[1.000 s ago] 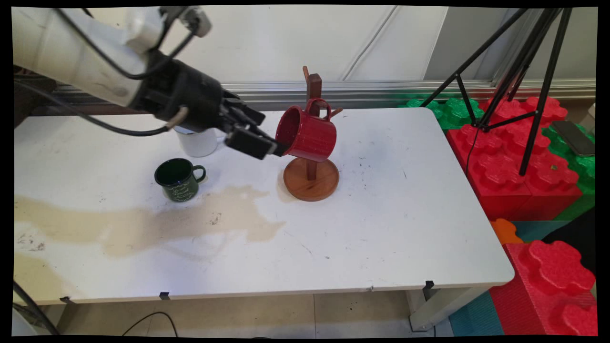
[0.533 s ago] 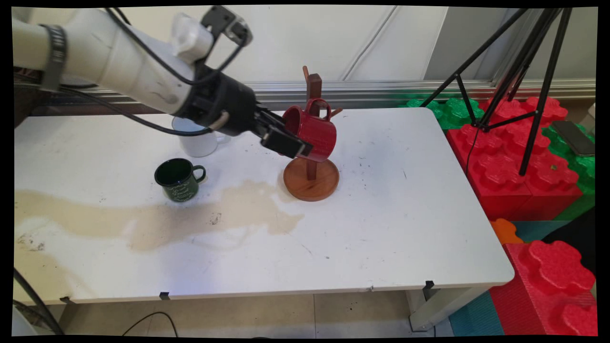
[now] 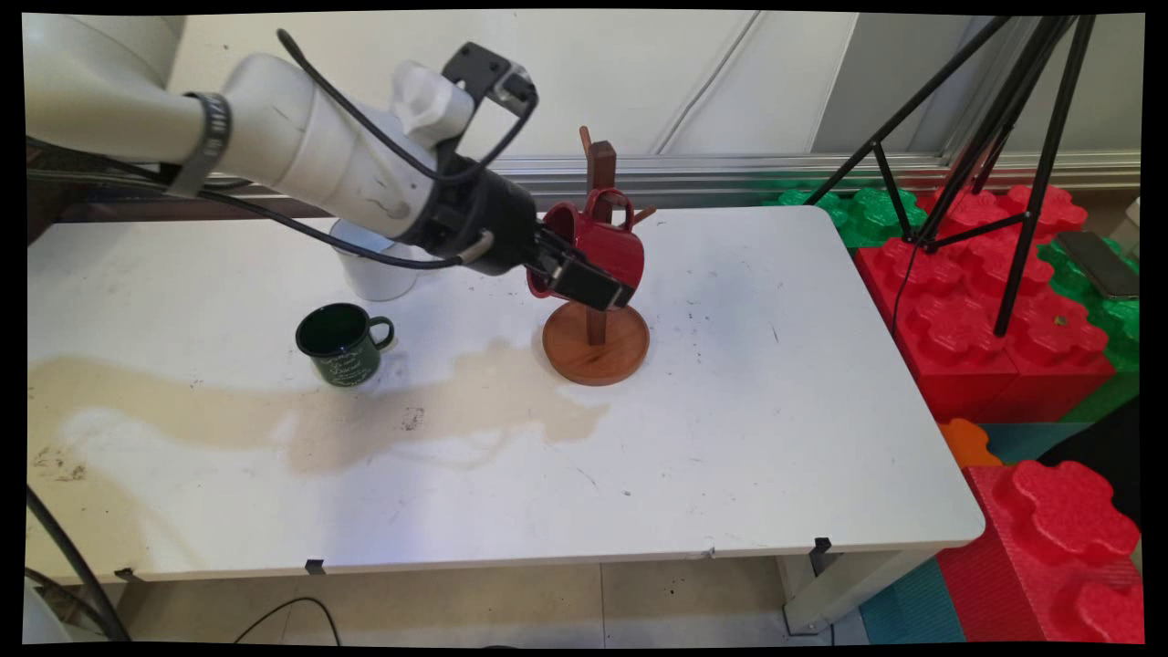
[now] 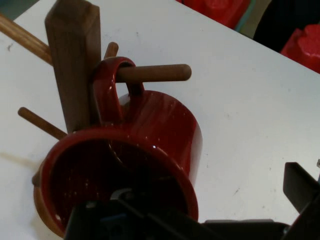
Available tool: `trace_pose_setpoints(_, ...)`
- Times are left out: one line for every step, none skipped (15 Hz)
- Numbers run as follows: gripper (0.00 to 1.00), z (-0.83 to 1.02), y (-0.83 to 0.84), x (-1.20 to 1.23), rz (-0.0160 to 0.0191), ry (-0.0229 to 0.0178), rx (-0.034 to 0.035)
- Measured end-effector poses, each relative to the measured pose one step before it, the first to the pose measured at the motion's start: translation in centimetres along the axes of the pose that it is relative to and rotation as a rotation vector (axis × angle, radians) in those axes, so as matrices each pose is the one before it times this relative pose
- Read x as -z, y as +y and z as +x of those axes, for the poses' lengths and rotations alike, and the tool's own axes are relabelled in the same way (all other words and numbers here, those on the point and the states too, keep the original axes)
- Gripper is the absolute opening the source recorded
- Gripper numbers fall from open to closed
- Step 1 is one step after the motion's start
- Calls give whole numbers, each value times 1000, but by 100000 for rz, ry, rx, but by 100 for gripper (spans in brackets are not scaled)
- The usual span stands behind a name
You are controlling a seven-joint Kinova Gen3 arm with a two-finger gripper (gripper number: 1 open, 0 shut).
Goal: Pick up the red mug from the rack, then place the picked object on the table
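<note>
Even, bright daylight-like light fills the scene; the arm casts a broad tan shadow across the white table [image 3: 730, 438]. Small glints sit on the red mug [image 4: 165, 130]. The hand view is slightly soft

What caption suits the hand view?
Red mug hanging by its handle on a wooden mug tree, gripper at its rim.

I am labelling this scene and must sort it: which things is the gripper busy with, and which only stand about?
In use:
gripper, open, one finger inside the red mug
red mug, hanging by its handle on a peg of the wooden mug tree

Standing about:
green mug
white mug
black tripod
red foam blocks
</note>
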Motion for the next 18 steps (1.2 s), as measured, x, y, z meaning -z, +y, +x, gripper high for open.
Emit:
trace_pose_setpoints(100,-3,40,-364,5,-81,503)
trace_pose_setpoints(100,0,26,-216,2,-23,271)
trace_pose_setpoints(100,-4,19,-277,130,-26,426)
trace_pose_setpoints(100,1,10,-157,113,38,239)
trace_pose_setpoints(100,-3,-9,-204,298,76,277)
trace_pose_setpoints(100,11,-10,-95,247,148,133)
trace_pose_setpoints(0,-14,-7,-102,313,110,47)
trace_pose_setpoints(0,-18,3,-69,245,141,-71)
trace_pose_setpoints(0,-23,-8,0,217,221,-285)
trace_pose_setpoints(0,-7,-12,50,258,299,-375)
trace_pose_setpoints(0,13,-46,119,356,497,-507)
trace_pose_setpoints(0,29,-54,165,374,497,-462)
trace_pose_setpoints(0,13,-28,180,249,377,-318)
trace_pose_setpoints(0,45,-3,225,160,523,-434)
trace_pose_setpoints(0,64,17,221,100,443,-429)
trace_pose_setpoints(0,65,23,245,105,476,-193)
trace_pose_setpoints(0,78,45,262,55,428,-243)
trace_pose_setpoints(0,104,75,285,-35,449,-234)
